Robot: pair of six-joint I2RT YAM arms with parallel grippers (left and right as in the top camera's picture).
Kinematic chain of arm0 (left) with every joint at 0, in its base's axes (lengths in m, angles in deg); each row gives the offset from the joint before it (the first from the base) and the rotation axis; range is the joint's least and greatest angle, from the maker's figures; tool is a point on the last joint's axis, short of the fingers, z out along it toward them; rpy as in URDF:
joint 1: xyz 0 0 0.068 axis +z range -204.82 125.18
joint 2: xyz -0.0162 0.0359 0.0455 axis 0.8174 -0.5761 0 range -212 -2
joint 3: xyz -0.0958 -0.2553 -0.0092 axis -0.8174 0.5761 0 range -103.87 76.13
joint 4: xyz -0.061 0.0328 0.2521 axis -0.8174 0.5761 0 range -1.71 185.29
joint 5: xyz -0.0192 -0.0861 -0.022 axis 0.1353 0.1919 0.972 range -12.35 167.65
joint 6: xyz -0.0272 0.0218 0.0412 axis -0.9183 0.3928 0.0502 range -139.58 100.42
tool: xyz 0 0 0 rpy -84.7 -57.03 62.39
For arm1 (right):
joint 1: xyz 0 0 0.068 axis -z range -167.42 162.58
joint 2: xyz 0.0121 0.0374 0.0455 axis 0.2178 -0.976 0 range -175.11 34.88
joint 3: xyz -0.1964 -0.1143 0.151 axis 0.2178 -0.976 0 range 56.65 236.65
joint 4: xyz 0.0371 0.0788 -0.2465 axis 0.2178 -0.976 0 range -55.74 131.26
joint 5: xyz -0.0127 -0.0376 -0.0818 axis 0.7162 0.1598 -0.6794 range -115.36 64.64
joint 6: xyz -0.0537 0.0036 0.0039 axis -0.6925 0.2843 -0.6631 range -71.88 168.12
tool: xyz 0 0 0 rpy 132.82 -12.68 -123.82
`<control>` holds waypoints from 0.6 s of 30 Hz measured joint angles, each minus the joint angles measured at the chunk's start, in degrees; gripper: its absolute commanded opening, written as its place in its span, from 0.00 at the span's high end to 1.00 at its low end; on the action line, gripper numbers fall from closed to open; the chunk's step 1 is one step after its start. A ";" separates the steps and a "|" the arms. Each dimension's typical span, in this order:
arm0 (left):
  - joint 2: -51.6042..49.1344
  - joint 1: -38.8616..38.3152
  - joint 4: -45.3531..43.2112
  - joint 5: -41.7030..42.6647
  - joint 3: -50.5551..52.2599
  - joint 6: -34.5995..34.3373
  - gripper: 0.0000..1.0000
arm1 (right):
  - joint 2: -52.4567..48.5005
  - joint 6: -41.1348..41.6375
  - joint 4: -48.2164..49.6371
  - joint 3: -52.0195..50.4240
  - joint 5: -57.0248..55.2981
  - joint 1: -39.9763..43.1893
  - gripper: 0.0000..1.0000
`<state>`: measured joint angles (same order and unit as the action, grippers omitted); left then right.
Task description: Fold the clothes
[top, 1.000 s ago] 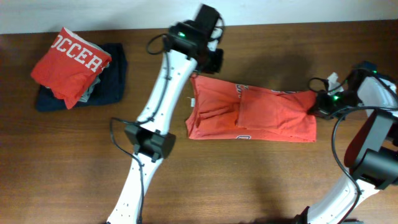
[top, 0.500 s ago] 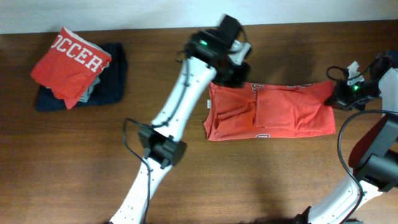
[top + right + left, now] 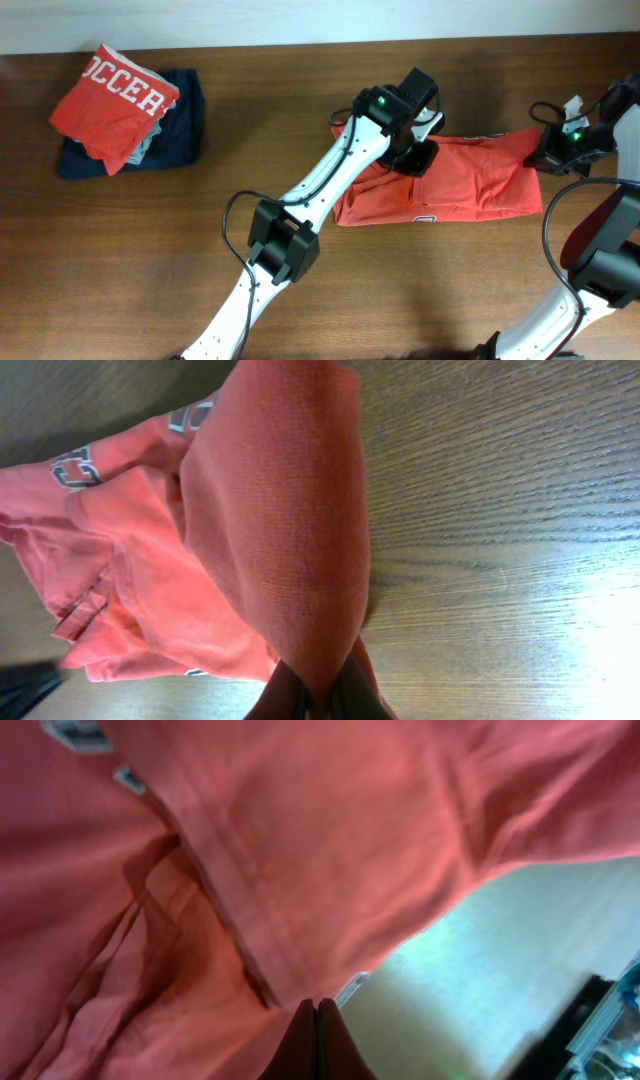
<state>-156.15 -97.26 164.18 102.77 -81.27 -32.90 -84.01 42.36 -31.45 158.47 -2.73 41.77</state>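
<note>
- Overhead, the shirt (image 3: 470, 185) lies as a long, crumpled band across the right half of the worktop (image 3: 150, 250). My left hand (image 3: 415, 152) is over its far left part and my right hand (image 3: 545, 158) is at its right end.
- Only that view takes in the far left corner. There a folded tee (image 3: 115, 100) with white letters sits on a navy garment (image 3: 188, 130), well apart from the shirt.
- What my hands hold shows only in the wrist views. My left hand (image 3: 316, 1010) is closed, tips together, empty, just above the shirt. Cloth fills nearly the whole frame, with a small white tag (image 3: 75, 732) at the top left. The pale blur at the lower right I cannot make out.
- My right hand (image 3: 320, 695) is closed too, clamped on a bunched ridge of the shirt that rises from the fingers. The rest spreads to the left over the wood, with bits of white lettering (image 3: 72, 468) showing.
- My left arm (image 3: 320, 190) runs diagonally across the overhead view. With the hand, it covers the shirt's upper left part, so I cannot tell how the cloth lies under it.
- The shirt is a matt, coral-red knit with soft creases and doubled seams.
- The worktop is dark brown wood, fine-grained, with a light sheen near my right hand.
</note>
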 measured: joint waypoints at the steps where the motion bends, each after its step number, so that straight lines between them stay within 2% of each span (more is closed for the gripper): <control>1: 0.02 0.00 -0.83 -0.02 1.40 0.02 0.99 | 0.00 0.02 -0.31 0.28 -0.02 -0.11 0.96; 10: 0.02 -0.09 -8.39 0.00 5.42 0.02 0.99 | 0.00 0.28 -1.44 1.31 -0.02 -3.74 0.96; 18: 0.02 -1.81 -9.40 0.00 5.42 0.07 0.99 | 0.00 0.66 -1.49 1.31 -0.02 -5.75 0.96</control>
<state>-156.13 -99.07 154.79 102.77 -75.85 -32.84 -84.01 43.02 -32.94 159.78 -2.75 36.02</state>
